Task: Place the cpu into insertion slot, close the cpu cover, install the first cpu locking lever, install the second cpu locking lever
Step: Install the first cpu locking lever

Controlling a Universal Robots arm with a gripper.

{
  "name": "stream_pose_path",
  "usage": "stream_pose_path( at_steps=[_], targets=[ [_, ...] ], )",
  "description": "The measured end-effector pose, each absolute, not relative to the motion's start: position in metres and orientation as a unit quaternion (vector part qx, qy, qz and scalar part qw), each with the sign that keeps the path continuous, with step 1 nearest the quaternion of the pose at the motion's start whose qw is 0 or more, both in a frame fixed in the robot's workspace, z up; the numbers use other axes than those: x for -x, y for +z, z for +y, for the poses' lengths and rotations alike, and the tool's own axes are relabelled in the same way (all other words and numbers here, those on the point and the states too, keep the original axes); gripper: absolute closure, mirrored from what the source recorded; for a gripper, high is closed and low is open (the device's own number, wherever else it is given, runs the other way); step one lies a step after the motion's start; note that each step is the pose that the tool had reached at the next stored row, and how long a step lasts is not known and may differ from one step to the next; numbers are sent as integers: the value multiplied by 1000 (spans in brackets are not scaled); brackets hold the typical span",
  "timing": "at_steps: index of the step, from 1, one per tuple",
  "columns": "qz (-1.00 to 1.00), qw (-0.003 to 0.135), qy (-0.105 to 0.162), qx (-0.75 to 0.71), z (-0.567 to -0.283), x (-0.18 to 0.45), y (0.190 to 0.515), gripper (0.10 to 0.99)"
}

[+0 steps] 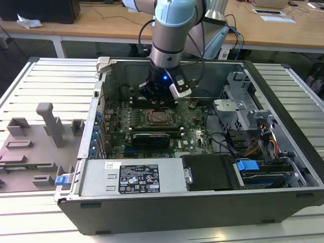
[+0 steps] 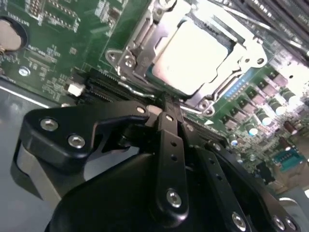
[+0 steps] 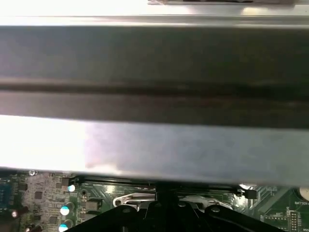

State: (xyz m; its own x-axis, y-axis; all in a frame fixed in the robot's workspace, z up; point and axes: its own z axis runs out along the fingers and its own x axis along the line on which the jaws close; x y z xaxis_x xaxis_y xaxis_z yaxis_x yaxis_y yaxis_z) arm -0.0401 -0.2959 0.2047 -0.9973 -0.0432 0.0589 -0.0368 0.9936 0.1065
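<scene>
One cpu (image 2: 193, 53) lies flat in the window of the closed cpu cover (image 2: 244, 48) on the green board (image 2: 63, 53). Gripper (image 2: 165, 108) pinched narrow, tips together, just beside the cpu cover's edge.

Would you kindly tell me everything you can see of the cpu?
The cpu is a small flat square chip with a silver-grey metal top, glaring under the light. It lies flat, level with the green board, and the silvery cover frame lies around its edges, leaving its top bare.
</scene>
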Motion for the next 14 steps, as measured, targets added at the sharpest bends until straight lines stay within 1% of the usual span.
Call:
stream_pose_path(
  at_steps=[14],
  targets=[
    [-998,32,-53,-20,-294,26,206,980]
  ],
)
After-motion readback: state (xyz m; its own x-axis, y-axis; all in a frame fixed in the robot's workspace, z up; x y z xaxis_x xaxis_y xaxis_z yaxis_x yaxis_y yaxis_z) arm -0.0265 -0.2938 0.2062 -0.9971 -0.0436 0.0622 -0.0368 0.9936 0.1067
